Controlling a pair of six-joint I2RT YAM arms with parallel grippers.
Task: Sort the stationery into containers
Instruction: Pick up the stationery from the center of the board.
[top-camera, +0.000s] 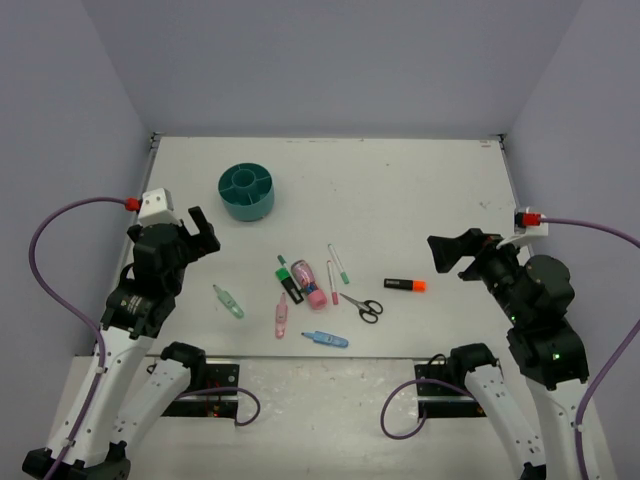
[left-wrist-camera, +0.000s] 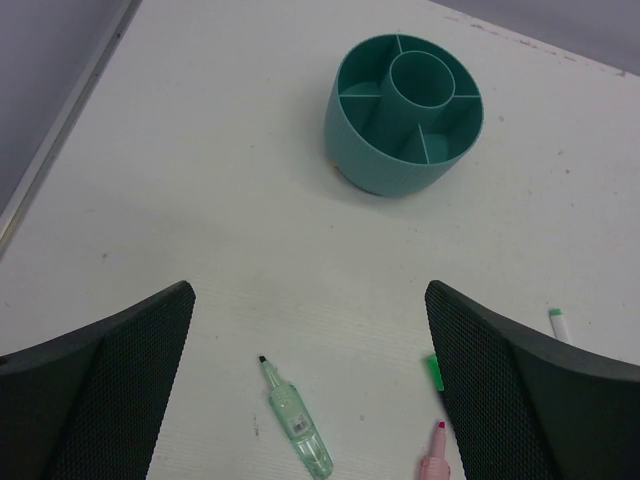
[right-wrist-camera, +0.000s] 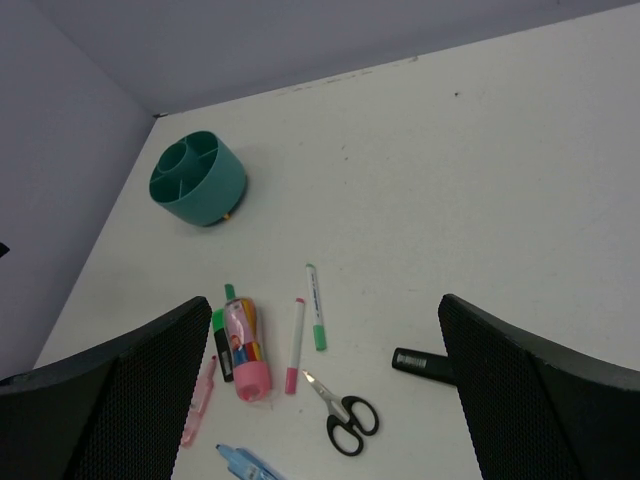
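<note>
The round teal organizer (top-camera: 247, 191) stands at the back left, empty; it also shows in the left wrist view (left-wrist-camera: 404, 113) and the right wrist view (right-wrist-camera: 198, 178). Stationery lies in the table's middle: a green marker (top-camera: 228, 301) (left-wrist-camera: 295, 420), a pink marker (top-camera: 282, 315), a blue marker (top-camera: 325, 339), a black-and-green marker (top-camera: 290, 281), a pink roll (top-camera: 309, 283) (right-wrist-camera: 244, 349), two thin white pens (top-camera: 338, 264) (right-wrist-camera: 315, 306), scissors (top-camera: 363, 307) (right-wrist-camera: 340, 412) and a black-and-orange marker (top-camera: 405, 285). My left gripper (top-camera: 198, 233) (left-wrist-camera: 310, 390) is open above the green marker. My right gripper (top-camera: 455, 252) (right-wrist-camera: 325, 400) is open, raised right of the black-and-orange marker.
The white table (top-camera: 420, 190) is walled by grey panels at the back and both sides. Purple cables (top-camera: 50, 235) loop beside each arm. A metal rail (left-wrist-camera: 60, 130) runs along the table's left edge.
</note>
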